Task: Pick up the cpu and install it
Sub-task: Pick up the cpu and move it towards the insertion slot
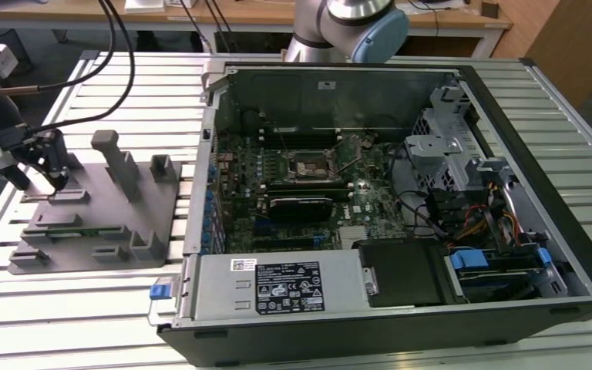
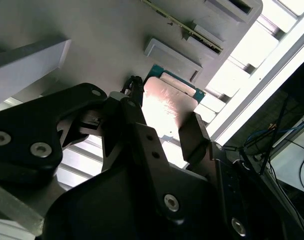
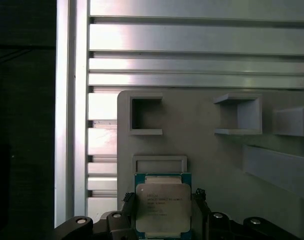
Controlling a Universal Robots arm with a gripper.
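Cpu [image 3: 163,207] is seen held level above the grey fixture plate [image 3: 207,155], between the fingers [image 3: 127,200] of the gripper [image 3: 163,199]. The fingers are closed on two opposite edges of the chip. The chip is lifted clear of the plate.

The chip is judged light and stiff, with a slick metal lid that offers little grip and an underside likely to be delicate. It is best taken by the two opposite edges of its green board, with modest force, and kept level.

In the exterior view, read from its left, the gripper [image 1: 49,181] is shown low over the plate [image 1: 101,223]. The open computer case [image 1: 502,154] lies well apart from the fingers, toward the exterior view's right, and the motherboard socket [image 1: 311,166] is seen inside it.

In the first wrist view the lid is seen squarely, with an empty raised frame [image 3: 159,159] just beyond the fingertips. In the second wrist view the chip [image 2: 169,107] is seen at a slant, with one finger [image 2: 194,132] lapping its edge and glare across the lid.
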